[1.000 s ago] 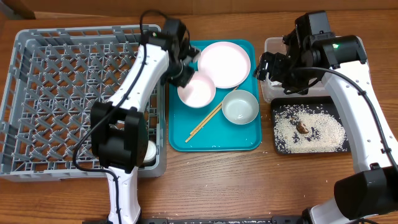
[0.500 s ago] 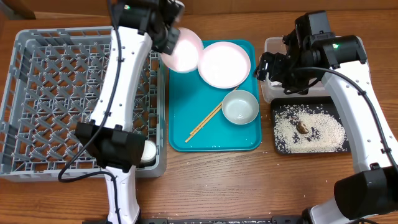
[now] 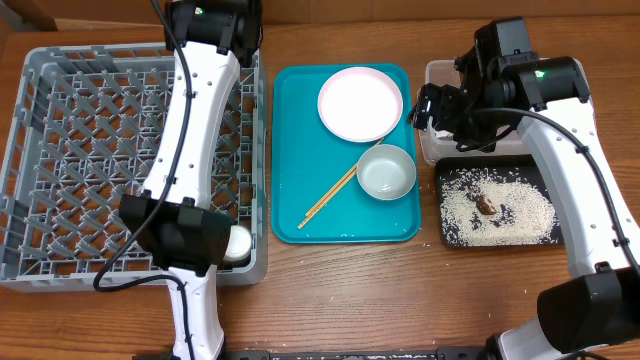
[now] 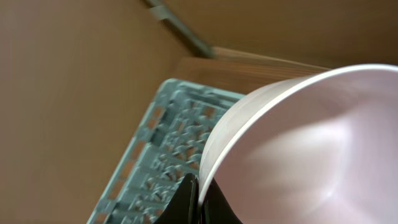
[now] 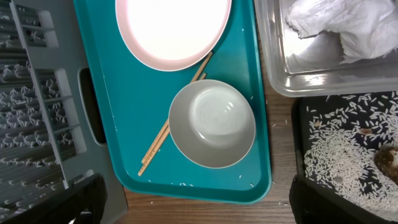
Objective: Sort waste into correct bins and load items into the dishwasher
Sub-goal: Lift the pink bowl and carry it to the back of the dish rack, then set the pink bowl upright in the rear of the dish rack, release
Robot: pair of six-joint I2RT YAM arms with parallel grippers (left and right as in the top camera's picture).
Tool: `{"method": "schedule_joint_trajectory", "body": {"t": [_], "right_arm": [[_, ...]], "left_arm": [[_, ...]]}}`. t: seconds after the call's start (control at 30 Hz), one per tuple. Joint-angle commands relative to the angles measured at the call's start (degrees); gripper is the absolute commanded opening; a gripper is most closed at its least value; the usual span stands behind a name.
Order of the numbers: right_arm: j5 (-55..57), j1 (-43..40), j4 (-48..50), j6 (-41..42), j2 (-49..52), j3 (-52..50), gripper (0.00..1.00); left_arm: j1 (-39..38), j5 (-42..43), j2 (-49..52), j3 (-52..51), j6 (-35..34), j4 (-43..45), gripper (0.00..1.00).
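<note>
One pink bowl [image 4: 298, 143] pinched by rim in my left claw [image 4: 199, 198], rack [image 4: 149, 165] below; next, I judge: lower between pegs, release.

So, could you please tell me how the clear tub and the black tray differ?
The clear tub is see-through and deeper; the black tray is opaque and shallower. The tub holds crumpled white tissue; the tray holds loose rice and a brown scrap. Both are rectangular and sit beside the teal tray.
</note>
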Motion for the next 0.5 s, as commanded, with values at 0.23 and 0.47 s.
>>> {"method": "schedule_joint_trajectory", "body": {"t": [0.23, 0.47], "right_arm": [[0.4, 0.3, 0.2, -0.1, -0.9, 0.0, 0.95], [0.4, 0.3, 0.2, -0.1, -0.9, 0.0, 0.95]], "left_arm": [[0.2, -20.7, 0.5, -13.0, -12.2, 6.9, 0.04], [0.2, -21.1, 0.5, -18.7, -12.2, 14.6, 0.04]]}}
